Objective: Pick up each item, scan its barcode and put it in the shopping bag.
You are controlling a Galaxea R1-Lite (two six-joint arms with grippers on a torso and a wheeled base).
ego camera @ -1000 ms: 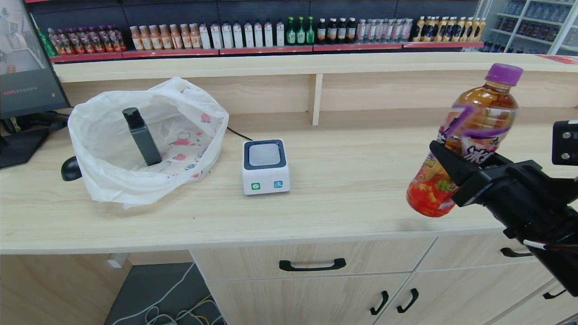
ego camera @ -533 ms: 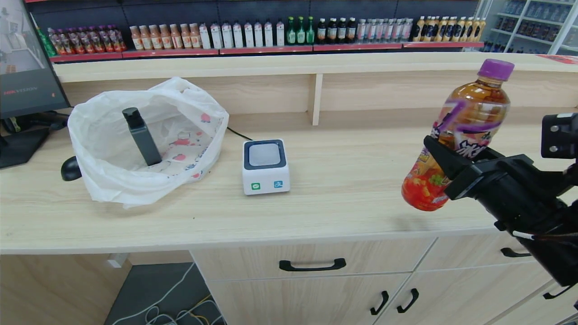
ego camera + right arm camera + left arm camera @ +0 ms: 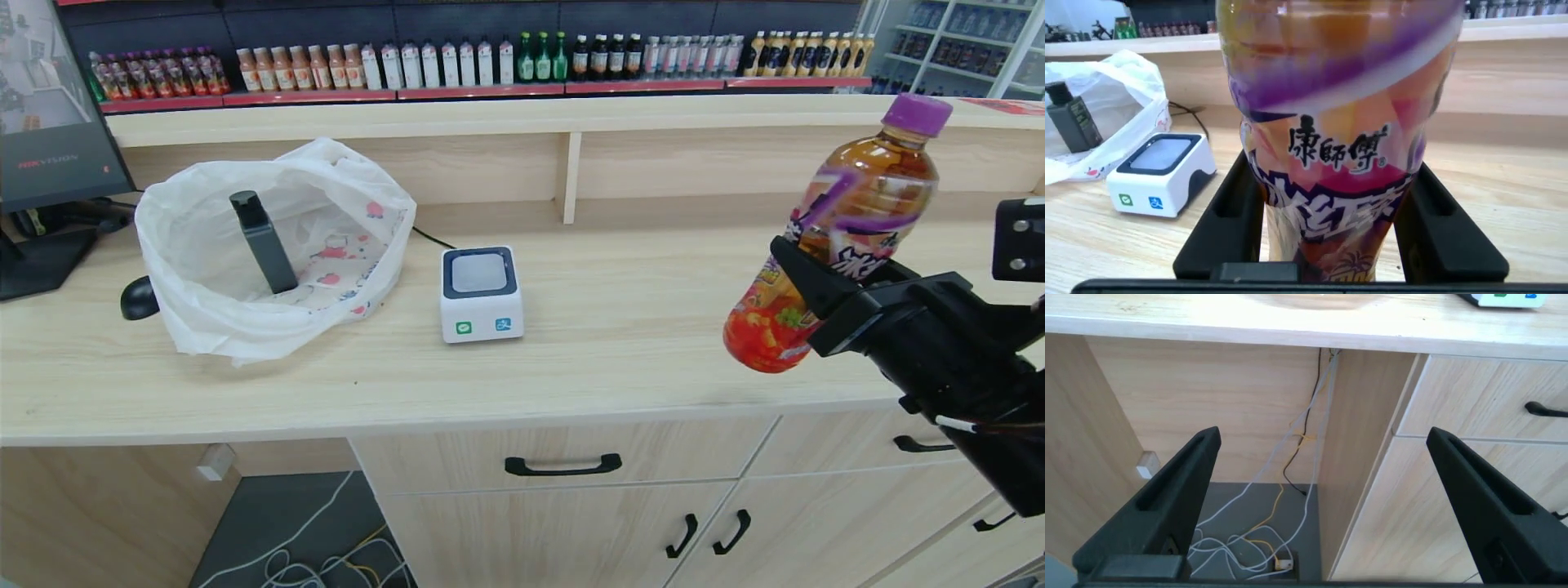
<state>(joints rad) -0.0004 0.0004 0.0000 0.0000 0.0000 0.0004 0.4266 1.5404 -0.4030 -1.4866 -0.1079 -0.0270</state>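
Wooden counter (image 3: 620,327), right jaws clamping bottle (image 3: 849,220), cap up, slightly tilted, left jaws wide

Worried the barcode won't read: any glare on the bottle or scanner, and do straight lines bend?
Head view: the counter edge bows, lens distortion; the scanner window reflects pale light. Right wrist view: the bottle, in the right end effector, shows no glare over its label.

I see bright, even light; soft shadow under white plastic shopping bag (image 3: 188,269) on pale wooden counter (image 3: 620,327); head-view edges bow.
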